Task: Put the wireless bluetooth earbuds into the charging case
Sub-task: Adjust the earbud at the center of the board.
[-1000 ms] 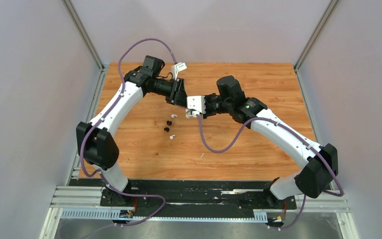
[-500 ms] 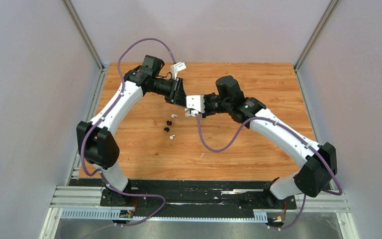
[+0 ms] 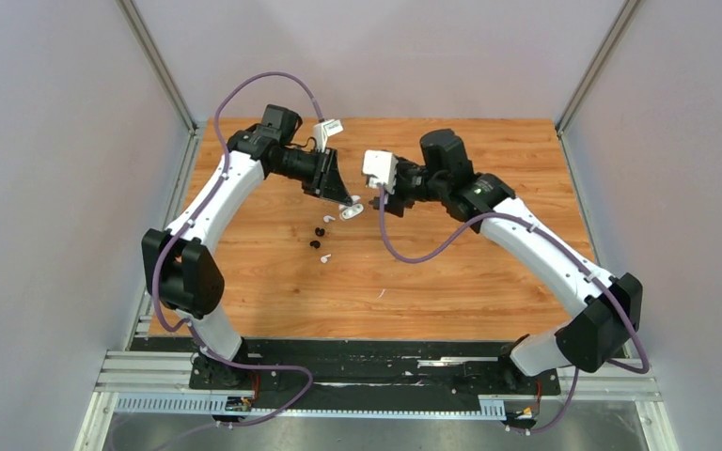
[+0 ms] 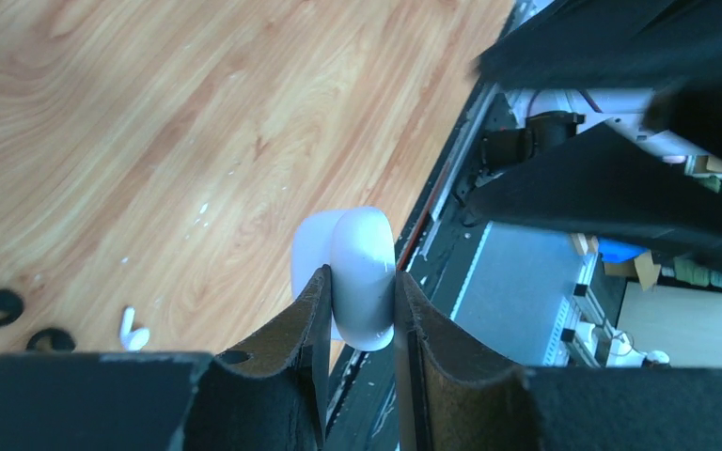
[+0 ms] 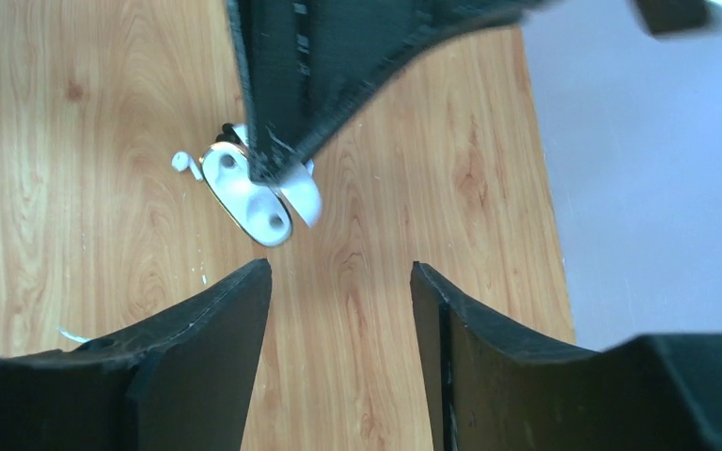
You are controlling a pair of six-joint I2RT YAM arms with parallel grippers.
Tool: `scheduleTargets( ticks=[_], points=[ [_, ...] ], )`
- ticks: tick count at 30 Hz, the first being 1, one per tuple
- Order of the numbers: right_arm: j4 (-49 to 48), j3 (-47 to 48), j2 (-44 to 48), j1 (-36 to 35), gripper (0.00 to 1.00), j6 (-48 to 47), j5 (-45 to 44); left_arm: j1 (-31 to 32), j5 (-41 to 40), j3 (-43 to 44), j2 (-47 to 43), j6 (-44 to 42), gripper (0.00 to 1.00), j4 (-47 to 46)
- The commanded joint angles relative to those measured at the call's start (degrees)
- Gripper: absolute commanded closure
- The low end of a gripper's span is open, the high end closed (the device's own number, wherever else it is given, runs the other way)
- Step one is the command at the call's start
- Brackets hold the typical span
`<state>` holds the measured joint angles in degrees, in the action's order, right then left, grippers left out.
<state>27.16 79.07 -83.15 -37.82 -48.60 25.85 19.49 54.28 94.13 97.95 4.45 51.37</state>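
Note:
My left gripper (image 4: 359,274) is shut on the white charging case (image 4: 357,272), which sticks out past the fingertips above the table. From the right wrist view the case (image 5: 254,193) looks hinged open, with two small dark spots on its inner face. The case (image 3: 350,212) hangs at the tip of the left gripper (image 3: 343,199). My right gripper (image 5: 338,272) is open with nothing between its fingers, a short way from the case; from above it (image 3: 376,195) is just right of it. One white earbud (image 3: 328,219) lies beside the case, another (image 3: 324,256) nearer the arms.
Two small black curled pieces (image 3: 320,231) (image 3: 315,244) lie on the wooden table (image 3: 489,272) between the earbuds. A purple cable (image 3: 414,254) droops from the right wrist over the table. Metal frame posts and grey walls close in the sides.
The right gripper has opened and pulled back up and right, away from the case. The left gripper has drawn slightly back and left, having closed on the case.

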Motion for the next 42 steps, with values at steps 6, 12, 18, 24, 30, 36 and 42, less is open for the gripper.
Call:
scheduleTargets(
  ticks=[6, 12, 18, 24, 30, 36, 42],
  points=[
    [2.75, 2.64, 0.21, 7.41, 0.31, 22.99, 15.82, -8.27, -2.3, -5.44, -7.8, -4.36, 1.0, 5.16],
    [2.37, 3.79, -9.64, 7.34, 0.23, 22.06, 24.33, -13.88, -3.59, -11.98, -15.57, -7.14, 1.0, 8.15],
    [5.22, 10.42, -21.31, 6.34, 0.35, 12.28, 23.21, -19.14, -3.51, -18.1, -23.02, -5.16, 1.0, 9.32],
    [8.0, 12.44, -26.61, 0.56, 0.56, 2.91, 16.71, -24.46, -4.83, -22.64, -28.12, -0.35, 1.0, 8.51],
    [7.24, 9.2, -28.99, -4.39, 0.68, -7.75, 17.77, -30.4, -6.27, -25.44, -31.02, 4.19, 1.0, 6.57],
    [7.16, 13.28, -35.05, -6.03, 0.72, -13.13, 17.73, -32.2, -9.11, -26.39, -34.26, 4.58, 1.0, 6.15],
    [7.85, 16.93, -40.64, -7.59, 0.68, -16.22, 15.97, -34.2, -8.44, -27.71, -36.78, 5.78, 1.0, 5.87]
  ],
)
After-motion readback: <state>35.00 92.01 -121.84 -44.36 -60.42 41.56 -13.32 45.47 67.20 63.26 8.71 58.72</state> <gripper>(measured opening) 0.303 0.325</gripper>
